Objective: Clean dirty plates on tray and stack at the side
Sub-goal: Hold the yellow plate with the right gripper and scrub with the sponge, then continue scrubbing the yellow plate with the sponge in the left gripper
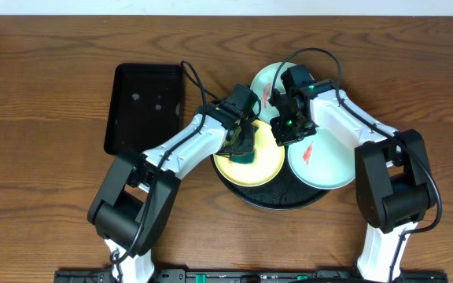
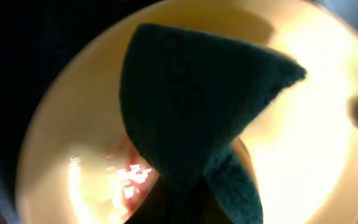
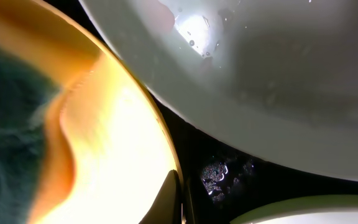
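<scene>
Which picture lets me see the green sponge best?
The left wrist view: the green sponge fills the frame, over the yellow plate. Overhead shows only a small, half-hidden bit. The right wrist view catches a blurry edge.

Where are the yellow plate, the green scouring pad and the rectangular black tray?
yellow plate (image 1: pixel 267 163), overhead view, bare right side.
green scouring pad (image 2: pixel 191 93), left wrist view, upper face.
rectangular black tray (image 1: pixel 144 126), overhead view, bare floor.

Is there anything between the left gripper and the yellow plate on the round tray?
Only the dark green sponge. The left gripper holds it, and it covers part of the yellow plate, beside a red smear. It is the wiping tool, not an obstacle. Nothing else visible stands between them.
</scene>
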